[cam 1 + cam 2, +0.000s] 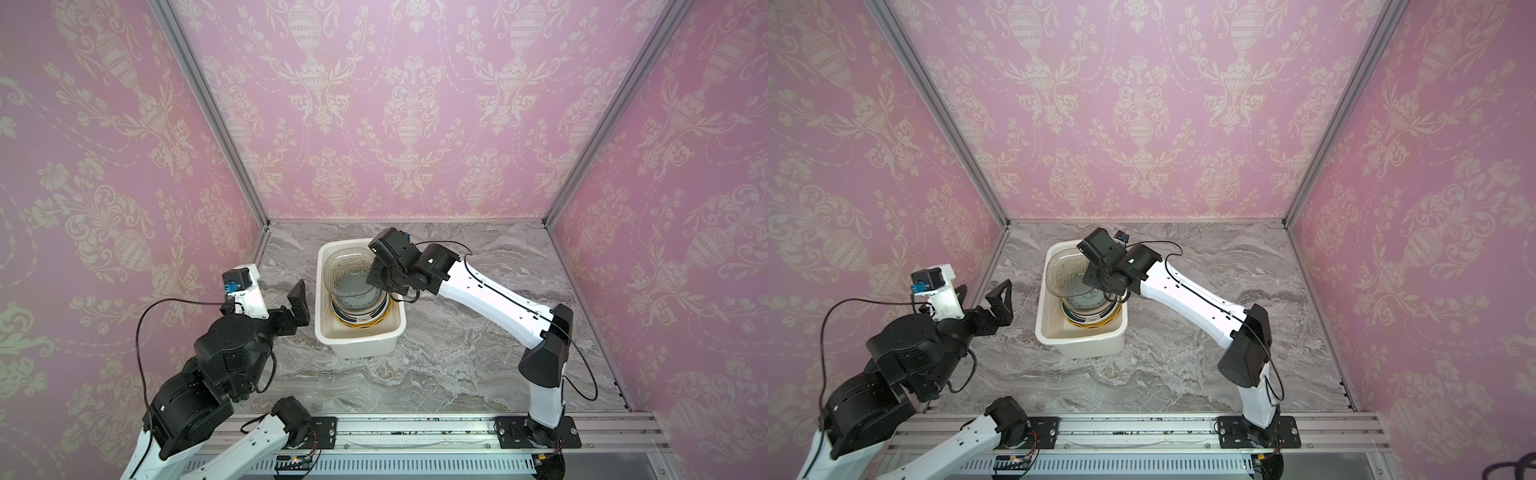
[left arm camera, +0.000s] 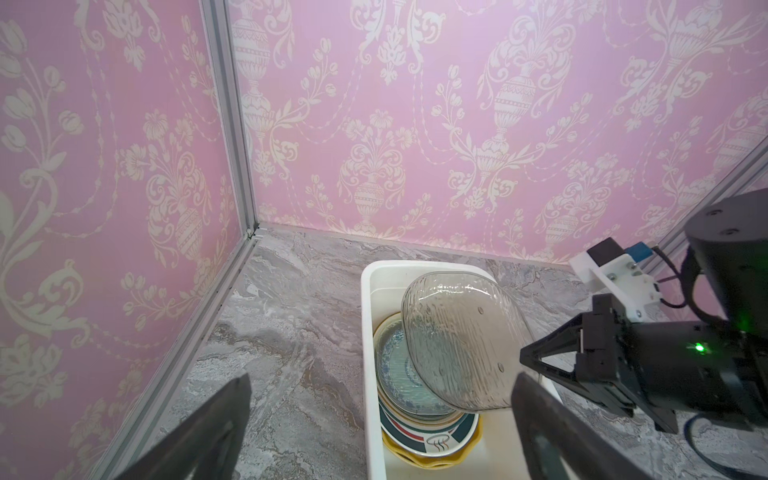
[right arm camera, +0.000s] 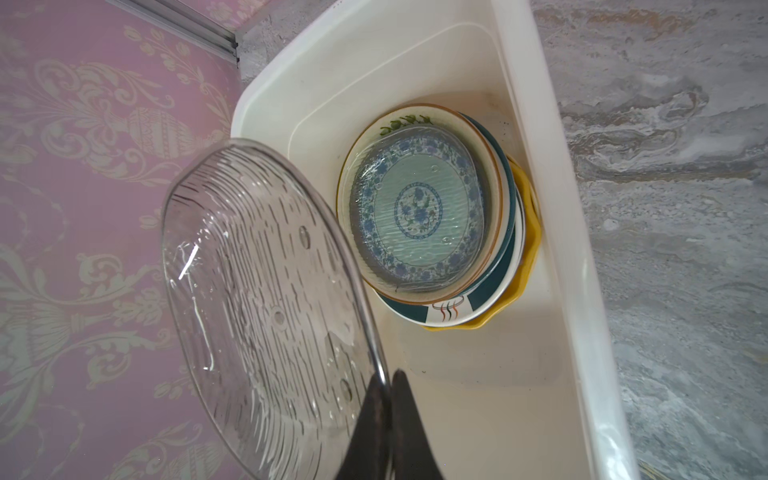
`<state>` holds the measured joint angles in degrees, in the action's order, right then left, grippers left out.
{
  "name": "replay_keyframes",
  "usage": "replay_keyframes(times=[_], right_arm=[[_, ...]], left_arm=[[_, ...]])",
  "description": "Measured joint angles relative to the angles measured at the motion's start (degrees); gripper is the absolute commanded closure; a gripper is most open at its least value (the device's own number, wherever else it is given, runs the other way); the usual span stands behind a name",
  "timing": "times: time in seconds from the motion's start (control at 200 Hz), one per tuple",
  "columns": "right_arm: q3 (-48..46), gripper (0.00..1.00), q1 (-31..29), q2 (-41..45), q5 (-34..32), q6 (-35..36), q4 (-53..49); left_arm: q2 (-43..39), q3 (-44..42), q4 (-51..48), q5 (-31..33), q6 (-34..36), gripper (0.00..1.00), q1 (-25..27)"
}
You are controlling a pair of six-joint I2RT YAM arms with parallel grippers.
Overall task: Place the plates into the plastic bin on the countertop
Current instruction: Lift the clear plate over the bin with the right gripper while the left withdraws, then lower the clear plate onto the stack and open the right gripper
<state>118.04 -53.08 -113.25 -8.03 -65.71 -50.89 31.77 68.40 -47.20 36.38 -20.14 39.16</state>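
**Last glass plate going into the bin**

The step in hand looks like the lowering of a plate. The right arm reaches over the plastic bin, which stands left of the worktop's middle, nearer the back edge than the front. Its jaws are together on the rim of a clear ribbed glass plate, clamped on the side facing the worktop's right edge. From there the plate slants steeply away from the jaws, out over the bin's back half.

A stack of plates already lies flat in the bin's front half, with a blue-patterned plate showing near its top and a yellow one at the bottom. The glass plate's lower edge hangs close above this stack; whether it touches cannot be told.

The left arm waits by the bin's left wall, toward the worktop's left edge, its jaws wide apart and empty.

No plates are seen on the bare worktop, so this is probably the final one. The next move calls for levelling the plate over the stack, sinking it gently, then parting the jaws without scraping the bin's right wall
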Motion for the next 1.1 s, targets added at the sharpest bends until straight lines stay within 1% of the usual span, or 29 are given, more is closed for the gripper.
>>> replay_keyframes(times=[0.19, 0.36, 0.52, 0.706, 1.006, 1.101], right_arm=[[6.45, 1.0, -0.5, -7.82, -2.05, -1.55, -2.47], [15.1, 1.0, -0.57, -14.99, -3.39, -1.7, -6.47], [19.3, 1.0, -0.31, -17.42, -4.42, -1.68, -8.59], [19.04, 1.0, -0.33, -17.31, -5.53, -1.7, -8.76], [9.62, 1.0, -0.07, -14.21, -6.19, -1.62, -8.31], [8.72, 1.0, 0.31, -13.25, -5.97, -1.44, -8.15]], left_arm=[[-0.24, 0.0, 0.0, 0.28, 1.29, 0.01, 0.0], [-0.28, 0.02, -0.02, 1.18, 2.84, 0.01, 0.0], [-0.31, 0.02, 0.0, 1.77, 3.91, 0.01, 0.0], [-0.31, 0.02, 0.0, 1.95, 4.63, 0.01, 0.0], [-0.11, 0.02, 0.59, 1.97, 5.33, 0.01, 0.0], [0.31, 0.07, 0.96, 1.97, 5.53, 0.01, 0.0]])
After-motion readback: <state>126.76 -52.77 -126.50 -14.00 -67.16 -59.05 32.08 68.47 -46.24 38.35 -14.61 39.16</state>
